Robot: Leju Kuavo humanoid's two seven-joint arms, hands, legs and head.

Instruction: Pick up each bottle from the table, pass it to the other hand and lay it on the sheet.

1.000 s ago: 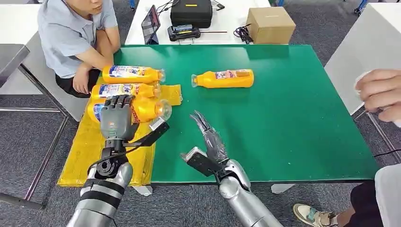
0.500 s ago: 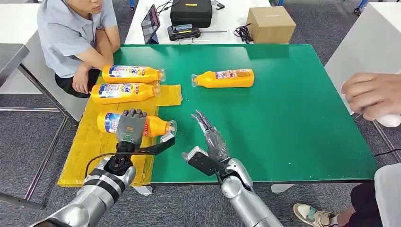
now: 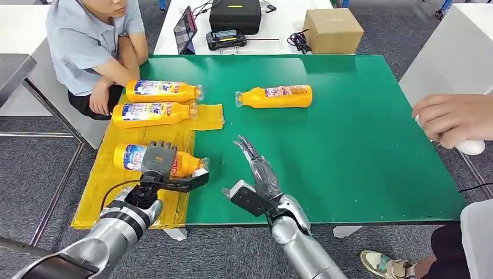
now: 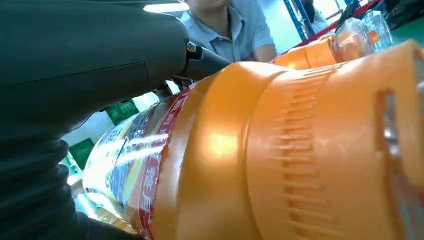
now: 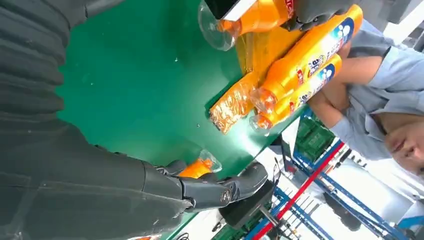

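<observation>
Gripping an orange bottle [image 3: 131, 158] with my left hand [image 3: 159, 164], I hold it lying on its side over the yellow sheet [image 3: 104, 189], its clear cap toward the green table [image 3: 349, 145]. My fingers wrap over the bottle's middle, and from my left wrist camera its ribbed orange body sits close against my palm. Whether it already rests on the sheet or hangs just above it, I cannot tell.

My right hand [image 3: 258, 171] holds nothing: it hovers over the near part of the table with its fingers stretched out and apart, pointing away from me.

Two more bottles lie side by side at the far end of the sheet, one [image 3: 152, 114] nearer me and one [image 3: 164, 90] beyond it, both with caps toward the table's middle. A fourth bottle [image 3: 274, 96] lies on the bare green surface, well apart from the sheet.

A person in a grey shirt [image 3: 87, 40] sits beyond the sheet, an arm beside the far bottle. Another person's hand [image 3: 456, 119] reaches in at the table's right edge.
</observation>
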